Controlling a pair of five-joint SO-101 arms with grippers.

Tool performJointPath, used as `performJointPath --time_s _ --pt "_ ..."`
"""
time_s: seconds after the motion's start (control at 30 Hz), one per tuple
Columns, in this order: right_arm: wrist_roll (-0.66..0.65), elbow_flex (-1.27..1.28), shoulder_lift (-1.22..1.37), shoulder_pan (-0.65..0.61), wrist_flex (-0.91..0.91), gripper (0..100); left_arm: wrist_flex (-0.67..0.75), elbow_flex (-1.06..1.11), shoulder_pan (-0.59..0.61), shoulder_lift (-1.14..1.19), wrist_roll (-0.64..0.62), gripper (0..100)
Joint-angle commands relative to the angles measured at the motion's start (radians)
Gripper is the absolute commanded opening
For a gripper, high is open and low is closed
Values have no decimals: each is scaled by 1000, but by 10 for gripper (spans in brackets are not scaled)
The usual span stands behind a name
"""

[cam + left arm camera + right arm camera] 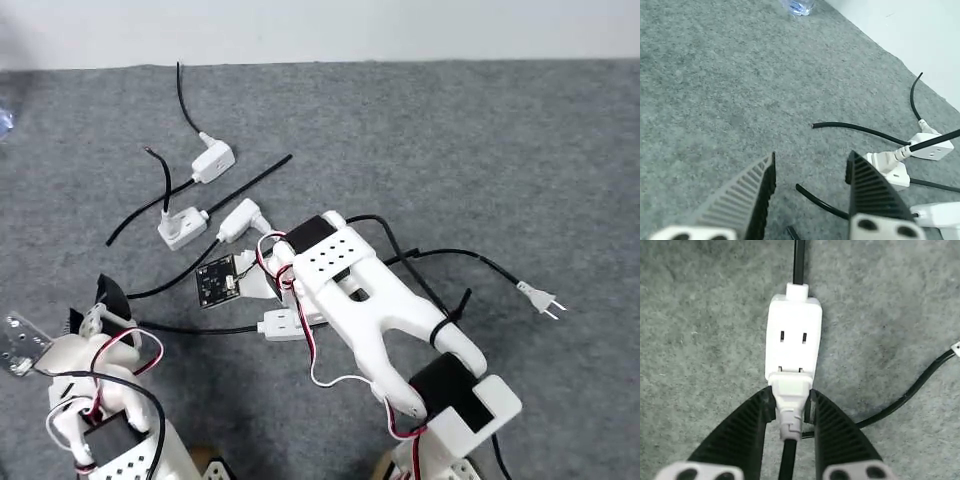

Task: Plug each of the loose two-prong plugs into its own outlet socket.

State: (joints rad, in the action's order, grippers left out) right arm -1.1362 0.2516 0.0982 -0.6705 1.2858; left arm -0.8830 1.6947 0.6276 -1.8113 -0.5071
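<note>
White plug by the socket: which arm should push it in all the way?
Probably the right. The right gripper is shut on the white plug, whose prongs meet the socket at its end. The left gripper is open over black cables.

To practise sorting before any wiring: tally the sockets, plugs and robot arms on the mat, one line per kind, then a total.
Sockets: 4
Plugs: 5
Arms: 2
Total: 11
</note>
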Motion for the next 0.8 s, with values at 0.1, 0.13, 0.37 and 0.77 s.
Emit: performJointPath --time_s 0.1,0.13,0.37,0.77 --pt "-8 -21 25 -13 -25 8 -5 -12 6 -11 9 218" --pt "-5 -12 47 -22 -45 8 -5 -12 6 -11 9 218" --pt "46 6 189 -84 -156 8 -5 -12 6 -11 9 218" --pt "83 -94 -104 -88 74 312 5 -13 8 -11 11 218"
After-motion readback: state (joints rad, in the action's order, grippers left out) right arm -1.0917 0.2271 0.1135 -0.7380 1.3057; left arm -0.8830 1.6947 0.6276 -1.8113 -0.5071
